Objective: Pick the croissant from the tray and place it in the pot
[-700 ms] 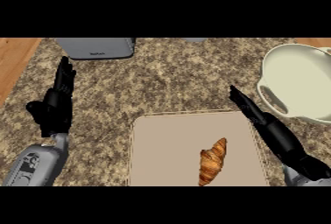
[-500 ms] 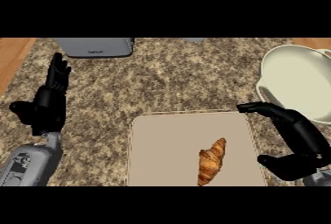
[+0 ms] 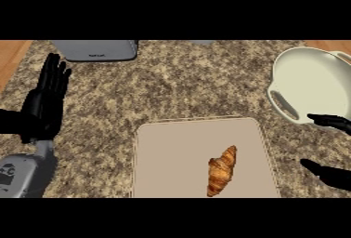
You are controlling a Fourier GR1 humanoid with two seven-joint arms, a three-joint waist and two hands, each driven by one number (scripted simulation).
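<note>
Your croissant [image 3: 222,170] lies on the tray [image 3: 171,158], untouched. Your right hand [image 3: 332,148] gapes wide beside the pot [image 3: 312,83]; your left hand [image 3: 45,104] rests flat-fingered.

The left robot hand [image 3: 42,107] is matte black all over, with long slender fingers and a broad flat palm; it shows at 9 o'clock in the head view; below it a thin pale grey wrist rod joins it to the forearm [image 3: 24,174], which is a rounded light grey shell with a smooth surface; on this shell, at 8 o'clock, there is a small dark marking, too small to read; the right robot hand [image 3: 334,174] is of the same plain black; only two dark tapered parts of it show at the 4 o'clock edge.
</note>
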